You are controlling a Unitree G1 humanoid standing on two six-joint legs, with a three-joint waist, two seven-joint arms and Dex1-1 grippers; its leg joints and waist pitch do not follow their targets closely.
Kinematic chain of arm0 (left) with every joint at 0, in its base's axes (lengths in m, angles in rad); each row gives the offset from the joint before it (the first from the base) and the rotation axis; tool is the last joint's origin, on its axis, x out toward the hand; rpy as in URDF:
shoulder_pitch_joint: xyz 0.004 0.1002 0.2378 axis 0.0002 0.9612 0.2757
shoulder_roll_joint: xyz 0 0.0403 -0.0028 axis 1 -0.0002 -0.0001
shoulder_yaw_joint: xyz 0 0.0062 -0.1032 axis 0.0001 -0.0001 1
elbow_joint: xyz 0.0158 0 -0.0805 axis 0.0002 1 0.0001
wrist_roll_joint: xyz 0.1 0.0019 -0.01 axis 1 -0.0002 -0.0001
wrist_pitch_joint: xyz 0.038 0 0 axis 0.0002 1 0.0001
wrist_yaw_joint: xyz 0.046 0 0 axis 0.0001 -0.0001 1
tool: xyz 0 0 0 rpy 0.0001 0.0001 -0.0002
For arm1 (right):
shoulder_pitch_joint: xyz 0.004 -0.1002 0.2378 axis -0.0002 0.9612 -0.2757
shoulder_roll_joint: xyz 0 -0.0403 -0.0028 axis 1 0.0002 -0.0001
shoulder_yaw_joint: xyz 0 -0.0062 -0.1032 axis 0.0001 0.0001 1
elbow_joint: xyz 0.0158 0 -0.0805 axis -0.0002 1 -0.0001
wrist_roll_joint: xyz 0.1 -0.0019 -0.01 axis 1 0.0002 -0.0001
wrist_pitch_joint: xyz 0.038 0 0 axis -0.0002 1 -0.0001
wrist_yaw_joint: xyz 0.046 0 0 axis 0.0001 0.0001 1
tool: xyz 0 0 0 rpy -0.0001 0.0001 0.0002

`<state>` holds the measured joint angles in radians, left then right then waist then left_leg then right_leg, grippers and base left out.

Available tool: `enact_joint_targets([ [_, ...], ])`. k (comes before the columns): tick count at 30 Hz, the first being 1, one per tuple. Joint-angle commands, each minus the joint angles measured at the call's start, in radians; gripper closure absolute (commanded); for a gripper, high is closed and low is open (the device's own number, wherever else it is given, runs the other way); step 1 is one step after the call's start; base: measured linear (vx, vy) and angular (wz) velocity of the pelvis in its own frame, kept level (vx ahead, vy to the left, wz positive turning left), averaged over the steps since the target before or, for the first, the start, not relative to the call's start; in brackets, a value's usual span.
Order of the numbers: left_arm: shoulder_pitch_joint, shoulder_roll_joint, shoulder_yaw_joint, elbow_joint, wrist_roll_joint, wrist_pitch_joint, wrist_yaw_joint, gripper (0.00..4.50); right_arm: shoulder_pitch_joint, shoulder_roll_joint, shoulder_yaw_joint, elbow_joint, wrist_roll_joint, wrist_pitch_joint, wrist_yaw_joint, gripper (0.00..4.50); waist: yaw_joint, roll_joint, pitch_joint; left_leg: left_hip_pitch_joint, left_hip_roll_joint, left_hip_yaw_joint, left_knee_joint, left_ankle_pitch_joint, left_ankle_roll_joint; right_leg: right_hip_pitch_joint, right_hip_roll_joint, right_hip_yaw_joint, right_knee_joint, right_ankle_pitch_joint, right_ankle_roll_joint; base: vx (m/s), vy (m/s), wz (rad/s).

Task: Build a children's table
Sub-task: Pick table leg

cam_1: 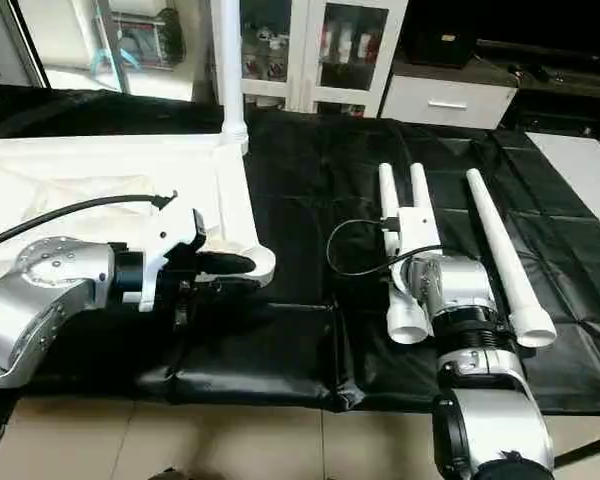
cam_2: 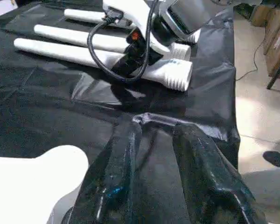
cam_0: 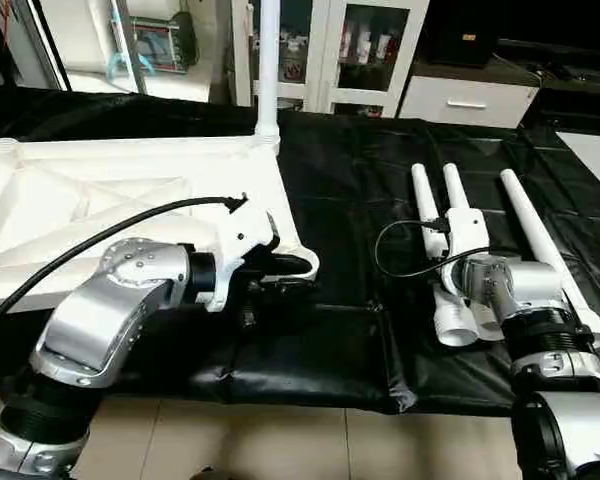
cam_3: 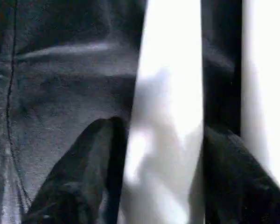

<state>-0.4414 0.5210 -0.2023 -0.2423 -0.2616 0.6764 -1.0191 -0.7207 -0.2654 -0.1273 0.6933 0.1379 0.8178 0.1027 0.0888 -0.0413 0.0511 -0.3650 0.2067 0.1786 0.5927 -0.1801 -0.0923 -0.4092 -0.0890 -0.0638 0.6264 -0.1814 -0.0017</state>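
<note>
the tabletop (cam_0: 130,200) lies underside up on the left of the black-sheeted surface (cam_0: 350,190), its ribs and x-bracing showing, probably so the round corner sockets face up for the legs; one leg (cam_0: 268,60) already stands upright in the far right socket. in the head views three loose legs (cam_1: 500,250) lie side by side well to the right, long tapered white tubes, smooth and matte, their wide threaded ends toward the robot. the left tool (cam_0: 285,265) sits at the tabletop's near right corner, seemingly to steady the top; the right tool (cam_1: 405,265) reaches over the two inner legs. in the left wrist view the left tool's two glossy black fingers (cam_2: 116,172) stand a little apart with only crinkled black sheet between them and the rounded white corner just beside, so it grips nothing; across the sheet lie the legs (cam_2: 98,58), ribbed at their ends, with the right arm and its black cable over them. in the right wrist view the right tool's fingers (cam_3: 84,172) straddle one white leg (cam_3: 170,116), one either side, close to it; whether they already press on it i cannot tell, and a second leg lies alongside. this looks like the pickup of the next leg, with three sockets left to fill.
</note>
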Motion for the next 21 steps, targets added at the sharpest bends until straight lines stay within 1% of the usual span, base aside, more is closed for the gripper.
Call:
enact_joint_targets([
  [1, -0.014, 0.008, -0.007, -0.012, 0.000, -0.003, 0.006, 2.99, -0.018, 0.002, -0.015, 0.024, 0.005, -0.005, -0.006, 1.99, 0.001, 0.003, -0.066, 0.010, 0.008, 0.003, -0.070, -0.158, -0.062, 0.049, -0.037, 0.038, -0.061, -0.148, -0.154, 0.000, 0.000, 0.00],
  [3, -0.013, 0.014, -0.007, -0.013, -0.001, 0.001, 0.006, 2.99, -0.020, 0.009, -0.020, 0.021, 0.010, -0.013, -0.006, 2.14, 0.002, 0.002, -0.066, 0.010, 0.008, 0.003, -0.070, -0.152, -0.061, 0.050, -0.037, 0.038, -0.060, -0.139, -0.156, 0.000, 0.000, 0.00],
  [4, -0.013, 0.015, -0.007, -0.013, -0.002, 0.002, 0.007, 2.99, -0.021, 0.010, -0.021, 0.021, 0.011, -0.017, -0.007, 2.14, 0.002, 0.001, -0.066, 0.010, 0.008, 0.004, -0.070, -0.154, -0.061, 0.050, -0.037, 0.038, -0.060, -0.141, -0.156, 0.000, 0.000, 0.00],
  [5, -0.014, 0.018, -0.006, -0.013, -0.001, 0.000, 0.010, 2.99, -0.023, 0.012, -0.027, 0.019, 0.016, -0.027, -0.008, 2.21, 0.002, 0.003, -0.066, 0.010, 0.008, 0.003, -0.070, -0.157, -0.061, 0.049, -0.038, 0.038, -0.060, -0.144, -0.156, 0.000, 0.000, 0.00],
  [6, -0.015, 0.022, -0.003, -0.011, 0.001, -0.004, 0.014, 2.99, -0.026, 0.015, -0.034, 0.010, 0.023, -0.035, -0.006, 2.43, 0.002, 0.003, -0.066, 0.011, 0.009, 0.004, -0.070, -0.159, -0.061, 0.049, -0.038, 0.039, -0.060, -0.144, -0.155, 0.000, 0.000, 0.00],
  [7, -0.016, 0.024, -0.001, -0.008, 0.003, -0.006, 0.015, 2.99, -0.028, 0.017, -0.038, 0.002, 0.028, -0.038, -0.003, 2.50, 0.002, 0.003, -0.066, 0.010, 0.009, 0.003, -0.070, -0.156, -0.060, 0.049, -0.037, 0.039, -0.059, -0.137, -0.156, 0.000, 0.000, 0.00],
  [11, -0.026, 0.027, 0.014, 0.006, 0.001, -0.009, 0.023, 2.99, -0.031, 0.028, -0.055, -0.038, 0.053, -0.057, 0.020, 2.66, 0.002, 0.003, -0.067, 0.009, 0.008, 0.004, -0.069, -0.148, -0.058, 0.051, -0.037, 0.039, -0.058, -0.122, -0.159, 0.000, 0.000, 0.00],
  [12, -0.039, 0.029, 0.029, 0.018, -0.005, 0.001, 0.029, 2.99, -0.034, 0.035, -0.066, -0.073, 0.071, -0.055, 0.038, 2.71, 0.003, 0.001, -0.069, 0.009, 0.008, 0.004, -0.068, -0.130, -0.052, 0.051, -0.036, 0.039, -0.055, -0.097, -0.162, 0.000, 0.000, 0.00],
  [14, -0.049, 0.029, 0.041, 0.028, -0.009, 0.011, 0.038, 2.99, -0.034, 0.038, -0.070, -0.104, 0.082, -0.043, 0.046, 2.72, 0.004, 0.002, -0.070, 0.008, 0.007, 0.003, -0.067, -0.114, -0.047, 0.053, -0.035, 0.039, -0.051, -0.075, -0.165, 0.000, 0.000, 0.00],
  [16, -0.057, 0.021, 0.055, 0.035, -0.014, 0.017, 0.055, 2.99, -0.031, 0.040, -0.076, -0.133, 0.093, -0.036, 0.049, 2.73, 0.005, 0.001, -0.069, 0.008, 0.007, 0.004, -0.067, -0.115, -0.047, 0.053, -0.036, 0.039, -0.052, -0.080, -0.167, 0.000, 0.000, 0.00],
  [18, -0.072, -0.004, 0.087, 0.042, -0.038, 0.037, 0.088, 2.99, -0.021, 0.042, -0.088, -0.195, 0.118, -0.033, 0.062, 2.73, 0.005, 0.001, -0.067, 0.007, 0.007, 0.005, -0.067, -0.121, -0.049, 0.052, -0.035, 0.040, -0.053, -0.087, -0.166, 0.000, 0.000, 0.00],
  [19, -0.077, -0.014, 0.097, 0.044, -0.047, 0.047, 0.100, 2.82, -0.017, 0.043, -0.093, -0.213, 0.127, -0.037, 0.069, 2.73, 0.005, 0.001, -0.069, 0.009, 0.007, 0.005, -0.067, -0.122, -0.049, 0.052, -0.035, 0.039, -0.053, -0.087, -0.165, 0.000, 0.000, 0.00],
  [20, -0.105, -0.060, 0.143, 0.062, -0.074, 0.092, 0.155, 2.72, 0.002, 0.045, -0.100, -0.280, 0.172, -0.053, 0.130, 2.73, 0.005, 0.002, -0.068, 0.009, 0.007, 0.006, -0.067, -0.131, -0.050, 0.052, -0.034, 0.040, -0.053, -0.088, -0.166, 0.000, 0.000, 0.00],
  [21, -0.110, -0.068, 0.151, 0.065, -0.078, 0.100, 0.164, 2.65, 0.006, 0.046, -0.102, -0.291, 0.180, -0.056, 0.141, 2.73, 0.009, 0.002, -0.068, 0.012, 0.008, 0.007, -0.065, -0.138, -0.047, 0.051, -0.035, 0.041, -0.054, -0.082, -0.167, 0.000, 0.000, 0.00],
])
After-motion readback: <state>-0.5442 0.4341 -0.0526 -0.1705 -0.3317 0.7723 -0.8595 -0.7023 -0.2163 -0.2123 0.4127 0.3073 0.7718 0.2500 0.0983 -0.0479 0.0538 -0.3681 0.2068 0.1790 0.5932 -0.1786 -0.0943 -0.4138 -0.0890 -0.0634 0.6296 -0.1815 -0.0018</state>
